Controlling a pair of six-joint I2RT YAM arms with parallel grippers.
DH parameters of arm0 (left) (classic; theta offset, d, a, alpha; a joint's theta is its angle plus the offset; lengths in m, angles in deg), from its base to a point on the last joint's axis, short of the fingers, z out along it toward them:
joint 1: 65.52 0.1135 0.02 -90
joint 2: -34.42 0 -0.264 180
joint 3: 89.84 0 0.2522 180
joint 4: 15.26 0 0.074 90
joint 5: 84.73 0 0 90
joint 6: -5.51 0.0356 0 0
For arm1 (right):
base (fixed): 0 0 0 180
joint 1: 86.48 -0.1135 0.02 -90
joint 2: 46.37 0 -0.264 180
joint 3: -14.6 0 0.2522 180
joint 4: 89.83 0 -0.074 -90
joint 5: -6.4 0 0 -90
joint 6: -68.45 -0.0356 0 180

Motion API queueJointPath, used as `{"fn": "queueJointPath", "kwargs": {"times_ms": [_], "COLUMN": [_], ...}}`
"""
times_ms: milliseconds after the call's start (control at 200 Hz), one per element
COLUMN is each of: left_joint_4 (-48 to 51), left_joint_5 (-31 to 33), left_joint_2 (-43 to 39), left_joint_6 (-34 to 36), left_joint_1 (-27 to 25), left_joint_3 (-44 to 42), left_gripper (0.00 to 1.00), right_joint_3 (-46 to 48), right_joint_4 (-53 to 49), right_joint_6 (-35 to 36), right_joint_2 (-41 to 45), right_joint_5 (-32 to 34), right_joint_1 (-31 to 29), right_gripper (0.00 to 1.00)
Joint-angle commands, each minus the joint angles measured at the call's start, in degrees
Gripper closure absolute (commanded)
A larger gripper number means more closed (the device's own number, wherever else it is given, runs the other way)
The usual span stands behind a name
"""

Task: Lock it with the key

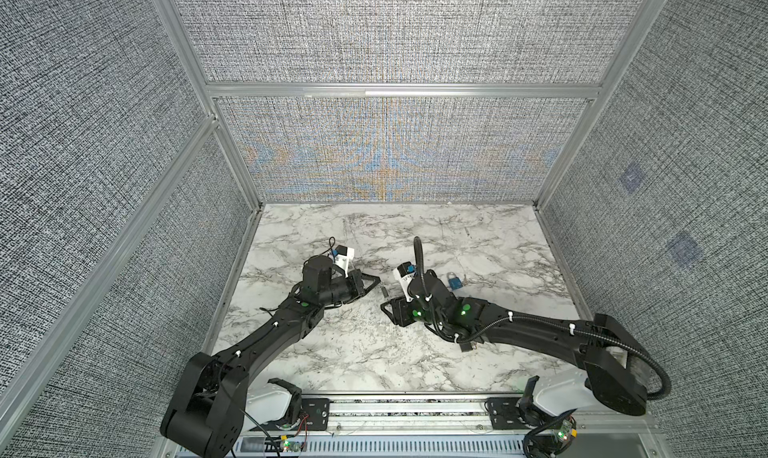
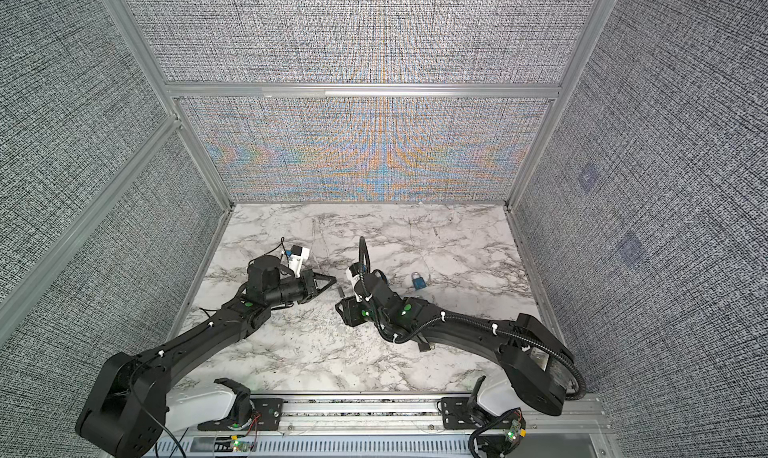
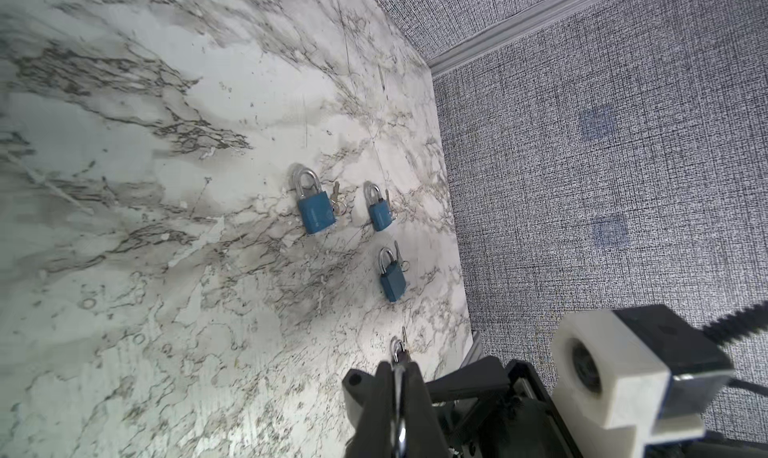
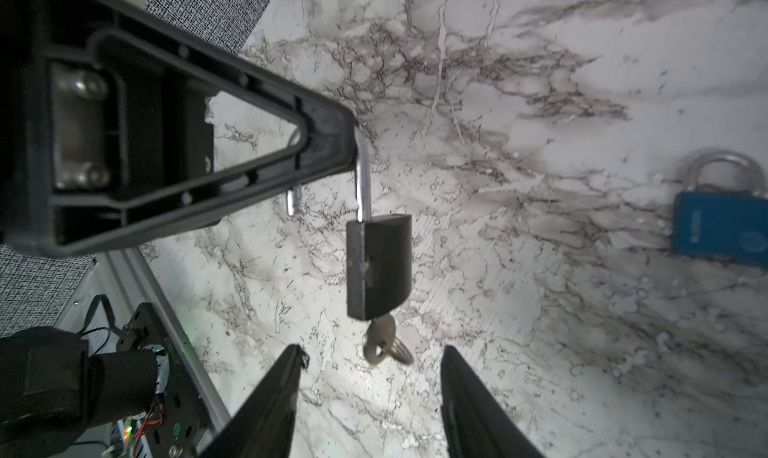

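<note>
The marble table (image 1: pixel 478 352) is carrying three blue padlocks (image 3: pixel 316 211), all lying flat on its right part. Near its middle the left gripper (image 3: pixel 399 366) is clamping its jaws tight on the silver shackle (image 4: pixel 363 177) of the dark-looking padlock (image 4: pixel 378 264), which is hanging from that grip body-down with the shackle's short leg standing free of the body. The right gripper (image 4: pixel 374 350) is facing it with jaws parted, one finger sitting on either side of the key (image 4: pixel 380 337) that is sticking out of the padlock's underside, neither finger touching it.
</note>
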Motion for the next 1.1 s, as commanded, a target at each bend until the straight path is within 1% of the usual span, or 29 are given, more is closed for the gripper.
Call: {"fn": "queueJointPath", "kwargs": {"times_ms": [0,120,160,225,315,720,860,930,1010,1050,1090], "left_joint_4": [2.8,3.1,3.0,3.0,2.9,2.4,2.3,2.2,2.1,2.1,2.0], "left_joint_5": [1.5,2.5,2.7,2.7,2.7,2.7,2.7,2.7,2.8,3.0,3.1], "left_joint_2": [-0.3,-1.1,-1.2,-1.2,-1.0,-1.0,-1.2,-1.2,-1.6,-1.8,-2.0], "left_joint_6": [-0.3,-0.9,-1.1,-1.4,-1.6,-1.9,-2.0,-2.2,-2.3,-2.3,-2.2], "left_joint_1": [-0.1,-0.3,-0.4,-0.4,-0.6,-0.7,-0.7,-0.7,-0.8,-0.7,-0.8], "left_joint_3": [1.6,2.3,2.5,2.6,3.0,3.8,3.6,3.6,3.6,3.5,3.5], "left_gripper": [1.00,1.00,1.00,1.00,1.00,1.00,1.00,1.00,1.00,1.00,1.00], "right_joint_3": [-0.7,-0.7,-0.7,-0.7,-3.1,-5.3,-5.2,-5.1,-5.0,-4.8,-4.8], "right_joint_4": [3.0,5.1,5.6,6.0,6.3,7.3,7.7,7.7,7.7,7.8,7.9], "right_joint_6": [3.3,4.5,4.8,5.1,5.7,5.3,5.0,4.9,4.7,4.4,4.3], "right_joint_2": [-0.3,-0.9,-1.2,-1.7,-2.5,-5.8,-5.9,-6.0,-5.8,-5.8,-5.7], "right_joint_5": [5.0,3.8,3.4,3.1,1.3,-2.3,-2.6,-2.8,-3.0,-3.0,-3.5], "right_joint_1": [0.7,2.0,2.3,2.9,3.8,4.4,4.6,4.7,4.8,4.8,4.9], "right_gripper": [0.46,0.47,0.49,0.56,0.59,0.66,0.71,0.77,0.87,0.91,0.97]}}
